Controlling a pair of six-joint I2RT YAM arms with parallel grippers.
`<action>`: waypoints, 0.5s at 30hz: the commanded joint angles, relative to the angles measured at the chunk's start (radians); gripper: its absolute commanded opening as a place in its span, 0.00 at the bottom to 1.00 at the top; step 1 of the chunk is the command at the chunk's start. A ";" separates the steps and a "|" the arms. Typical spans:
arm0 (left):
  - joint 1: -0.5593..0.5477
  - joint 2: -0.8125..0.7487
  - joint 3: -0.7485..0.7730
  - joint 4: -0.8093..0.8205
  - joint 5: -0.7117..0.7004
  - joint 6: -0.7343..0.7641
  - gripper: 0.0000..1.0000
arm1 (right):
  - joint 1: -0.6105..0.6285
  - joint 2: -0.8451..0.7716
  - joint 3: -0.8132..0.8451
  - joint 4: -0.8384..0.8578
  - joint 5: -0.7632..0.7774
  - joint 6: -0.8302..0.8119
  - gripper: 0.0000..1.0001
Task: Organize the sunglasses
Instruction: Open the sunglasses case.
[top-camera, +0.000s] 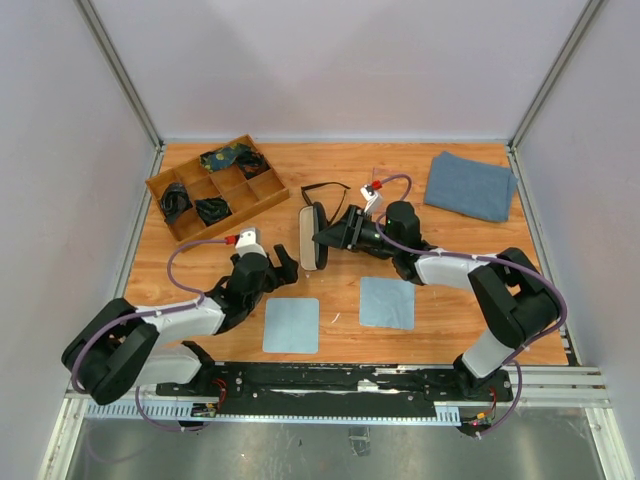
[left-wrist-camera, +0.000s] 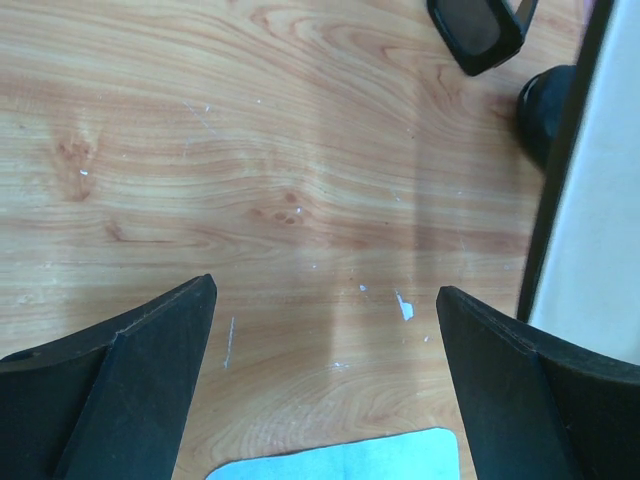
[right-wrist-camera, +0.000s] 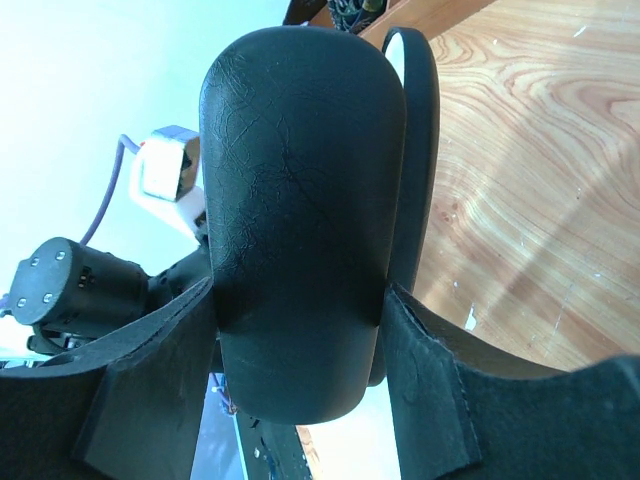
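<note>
Two arms reach over the wooden surface (top-camera: 440, 322). The right hand (top-camera: 335, 232) is clamped on a black case (top-camera: 312, 237) held on edge. The left hand (top-camera: 283, 262) hovers just beside it, fingers apart. Black sunglasses (left-wrist-camera: 478, 30) lie on the surface just behind the case.

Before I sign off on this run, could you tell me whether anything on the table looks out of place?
Yes. The black hard case stands on edge, hinged open, clamped in the right gripper rather than lying flat. A pair of black sunglasses lies loose on the table just behind it, outside the wooden tray.
</note>
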 joint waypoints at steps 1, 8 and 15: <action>0.005 -0.099 0.007 -0.060 -0.038 0.022 0.98 | -0.007 0.000 0.040 -0.055 -0.027 -0.057 0.01; 0.012 -0.286 0.029 -0.190 -0.074 0.059 0.99 | -0.009 -0.019 0.174 -0.478 0.004 -0.306 0.01; 0.013 -0.380 0.036 -0.253 -0.070 0.072 0.99 | -0.045 0.074 0.332 -0.788 -0.042 -0.472 0.01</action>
